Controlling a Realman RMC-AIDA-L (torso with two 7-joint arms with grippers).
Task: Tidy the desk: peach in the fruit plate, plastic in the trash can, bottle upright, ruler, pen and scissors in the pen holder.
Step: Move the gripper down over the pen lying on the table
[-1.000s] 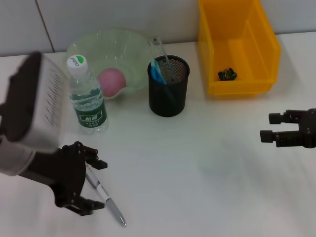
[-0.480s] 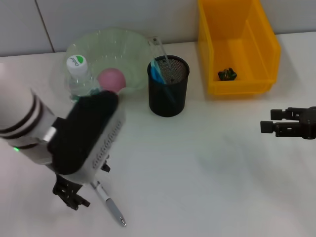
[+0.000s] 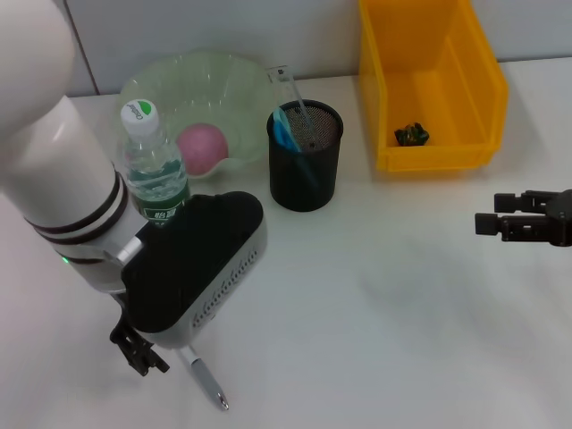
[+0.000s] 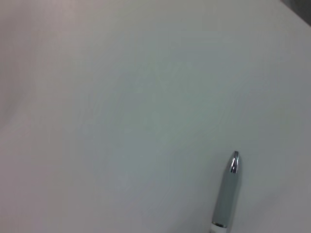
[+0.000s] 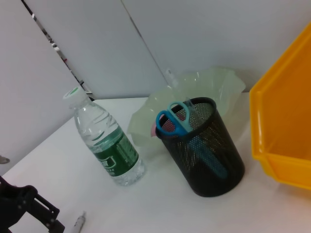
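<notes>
Left gripper (image 3: pixel 143 353): fingers are being held apart, empty, under the wrist housing; it is being held low over the pen (image 3: pixel 204 379), which is lying flat on the table (image 3: pixel 375 295). Right gripper (image 3: pixel 500 221): fingers are being held apart, empty, below the yellow bin (image 3: pixel 429 80). Bottle (image 3: pixel 154 174) is standing upright beside the pen holder (image 3: pixel 305 156).

White desk (image 3: pixel 375 295), grey wall (image 3: pixel 223 27)

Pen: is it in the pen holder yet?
No, the pen lies flat on the table by the left gripper, apart from the pen holder, which holds the scissors.
</notes>
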